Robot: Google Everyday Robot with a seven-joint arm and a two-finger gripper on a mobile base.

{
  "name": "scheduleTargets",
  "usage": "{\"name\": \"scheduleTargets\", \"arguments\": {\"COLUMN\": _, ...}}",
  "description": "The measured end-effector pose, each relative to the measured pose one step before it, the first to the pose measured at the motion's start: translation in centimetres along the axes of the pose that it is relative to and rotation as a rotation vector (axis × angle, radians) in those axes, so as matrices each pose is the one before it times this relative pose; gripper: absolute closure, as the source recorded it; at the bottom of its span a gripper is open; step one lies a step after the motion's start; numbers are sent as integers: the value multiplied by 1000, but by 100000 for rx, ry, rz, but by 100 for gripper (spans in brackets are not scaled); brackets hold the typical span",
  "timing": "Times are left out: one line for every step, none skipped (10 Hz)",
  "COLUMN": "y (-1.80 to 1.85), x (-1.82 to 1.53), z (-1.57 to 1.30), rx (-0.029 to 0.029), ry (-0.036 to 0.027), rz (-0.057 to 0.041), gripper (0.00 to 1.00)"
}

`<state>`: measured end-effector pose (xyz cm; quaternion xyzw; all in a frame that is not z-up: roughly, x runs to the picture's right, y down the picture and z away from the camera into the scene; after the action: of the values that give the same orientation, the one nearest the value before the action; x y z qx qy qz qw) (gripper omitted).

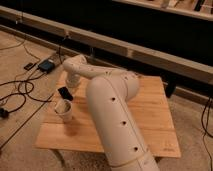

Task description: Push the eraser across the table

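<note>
A small dark block, the eraser (65,93), lies on the left part of the wooden table (145,115). My white arm reaches over the table from the front right and bends down at its far left. My gripper (70,83) hangs just above and behind the eraser, close to it or touching it. A white cup (64,109) stands upright right in front of the eraser, near the table's left edge.
A dark box (47,65) and a small dark device (29,66) lie on the floor at the left, with black cables (17,95) trailing around them. A long low ledge (150,50) runs behind the table. My arm's thick link (117,125) covers the table's middle.
</note>
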<state>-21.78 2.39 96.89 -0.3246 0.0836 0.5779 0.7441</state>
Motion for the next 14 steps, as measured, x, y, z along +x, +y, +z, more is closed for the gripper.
{"name": "scheduleTargets", "arguments": {"y": 98, "x": -49, "z": 60, "rx": -205, "ry": 117, "rz": -245, "gripper": 100}}
{"name": "scheduleTargets", "arguments": {"y": 295, "x": -78, "z": 147, "rx": -329, "ry": 218, "rz": -558, "gripper": 100}}
{"name": "scheduleTargets", "arguments": {"y": 335, "x": -58, "z": 177, "rx": -259, "ry": 244, "rz": -625, "gripper": 100}}
{"name": "scheduleTargets", "arguments": {"y": 240, "x": -87, "z": 172, "rx": -193, "ry": 208, "rz": -528, "gripper": 100}}
{"name": "scheduleTargets", "arguments": {"y": 59, "x": -58, "z": 109, "rx": -44, "ry": 172, "rz": -226, "gripper": 100}}
{"name": "scheduleTargets", "arguments": {"y": -42, "x": -75, "z": 172, "rx": -45, "ry": 217, "rz": 26, "gripper": 100}}
{"name": "scheduleTargets", "arguments": {"y": -193, "x": -87, "z": 104, "rx": 1, "ry": 83, "rz": 411, "gripper": 100}}
{"name": "scheduleTargets", "arguments": {"y": -401, "x": -7, "z": 94, "rx": -158, "ry": 117, "rz": 945, "gripper": 100}}
{"name": "scheduleTargets", "arguments": {"y": -466, "x": 49, "z": 43, "rx": 37, "ry": 179, "rz": 931, "gripper": 100}}
{"name": "scheduleTargets", "arguments": {"y": -659, "x": 127, "z": 119, "rx": 77, "ry": 435, "rz": 1522, "gripper": 100}}
{"name": "scheduleTargets", "arguments": {"y": -286, "x": 69, "z": 93, "rx": 16, "ry": 286, "rz": 632, "gripper": 100}}
{"name": "scheduleTargets", "arguments": {"y": -78, "x": 83, "z": 166, "rx": -193, "ry": 467, "rz": 369, "gripper": 100}}
{"name": "scheduleTargets", "arguments": {"y": 405, "x": 4, "z": 156, "rx": -295, "ry": 321, "rz": -658, "gripper": 100}}
{"name": "scheduleTargets", "arguments": {"y": 779, "x": -85, "z": 105, "rx": -704, "ry": 192, "rz": -1532, "gripper": 100}}
